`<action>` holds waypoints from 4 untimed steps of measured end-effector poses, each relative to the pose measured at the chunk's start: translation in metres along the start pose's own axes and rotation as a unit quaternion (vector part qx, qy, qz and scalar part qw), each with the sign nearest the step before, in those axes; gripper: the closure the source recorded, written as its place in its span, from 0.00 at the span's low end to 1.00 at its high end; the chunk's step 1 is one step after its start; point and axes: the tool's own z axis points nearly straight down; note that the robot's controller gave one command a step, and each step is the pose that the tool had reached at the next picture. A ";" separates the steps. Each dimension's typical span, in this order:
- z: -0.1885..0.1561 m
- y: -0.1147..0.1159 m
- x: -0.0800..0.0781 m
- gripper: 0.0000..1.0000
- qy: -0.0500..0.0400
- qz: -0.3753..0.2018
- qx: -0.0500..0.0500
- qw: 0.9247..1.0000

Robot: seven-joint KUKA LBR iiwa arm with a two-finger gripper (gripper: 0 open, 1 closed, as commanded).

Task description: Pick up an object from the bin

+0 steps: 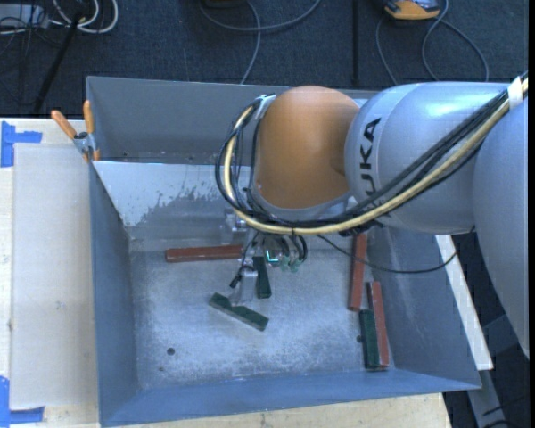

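My gripper [252,279] hangs below the orange wrist cover in the middle of the bin, fingers pointing down. Just under its tips lies a dark green flat block [239,312], tilted, on the bin floor. A second small dark green piece [263,283] stands right beside the fingers, close to them or touching. A long reddish-brown stick [202,254] lies to the left of the gripper, partly hidden under the wrist.
Along the right wall lie two reddish-brown sticks [358,275] [379,324] and a dark green stick [369,337]. The arm and its cables cover the back right of the bin.
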 end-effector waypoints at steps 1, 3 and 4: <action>0.083 -0.037 0.011 0.00 -0.002 -0.126 0.000 0.992; 0.113 -0.028 0.058 1.00 -0.003 -0.107 0.000 0.994; -0.017 -0.033 0.032 1.00 -0.009 -0.111 0.000 0.994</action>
